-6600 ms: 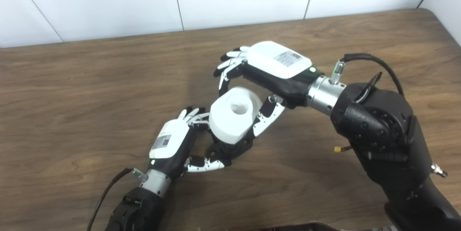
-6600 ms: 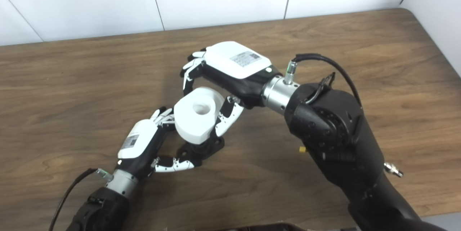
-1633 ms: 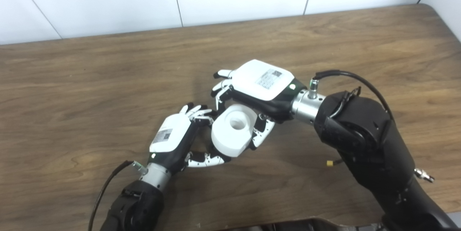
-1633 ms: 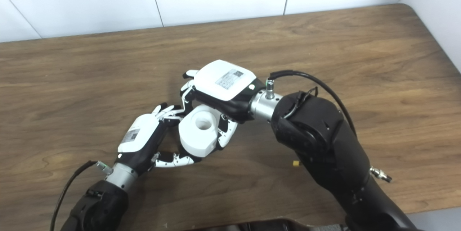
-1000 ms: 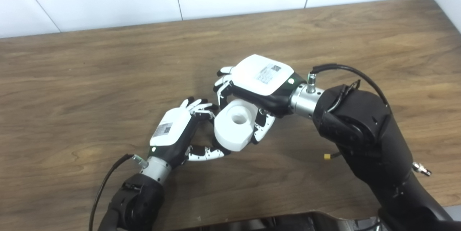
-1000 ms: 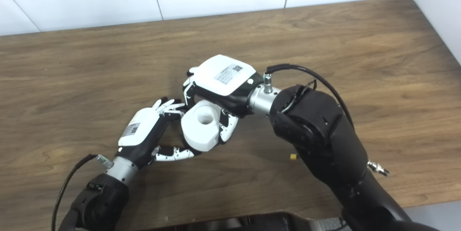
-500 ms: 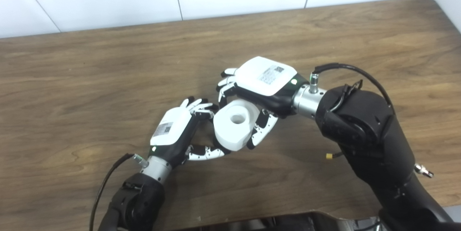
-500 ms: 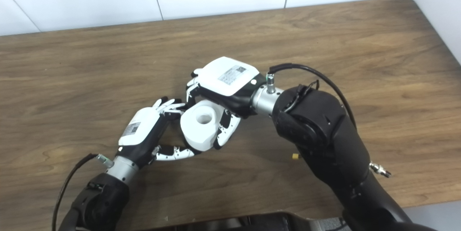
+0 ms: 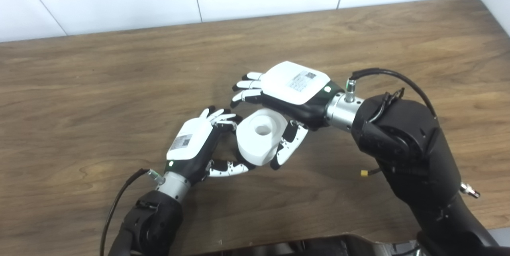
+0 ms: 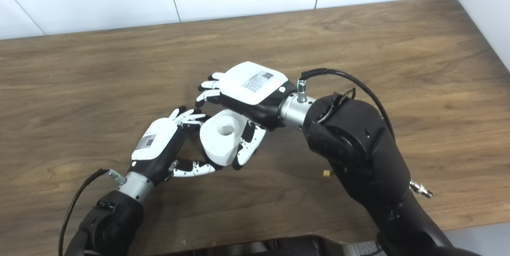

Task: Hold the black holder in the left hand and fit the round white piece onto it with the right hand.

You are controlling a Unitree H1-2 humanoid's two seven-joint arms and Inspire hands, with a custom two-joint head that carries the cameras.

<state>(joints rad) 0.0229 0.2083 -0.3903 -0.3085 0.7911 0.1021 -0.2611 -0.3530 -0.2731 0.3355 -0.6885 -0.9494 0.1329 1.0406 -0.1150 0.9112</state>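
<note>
The round white piece with a centre hole sits tilted on top of the black holder, which it almost wholly hides. My left hand curls its fingers and thumb around the holder under the piece, just above the table. My right hand hovers over the far side of the white piece with its fingers stretched out and off it. Its thumb lies along the piece's right side. Both hands also show in the right eye view, the left hand and the right hand.
The brown wooden table ends at a white wall behind and at a rounded corner on the far right. A dark object lies along the bottom edge. My bulky right forearm spans the right foreground.
My right hand's fingers have uncurled and lifted off the white piece. The piece stays on the holder in my left hand, which has hardly moved.
</note>
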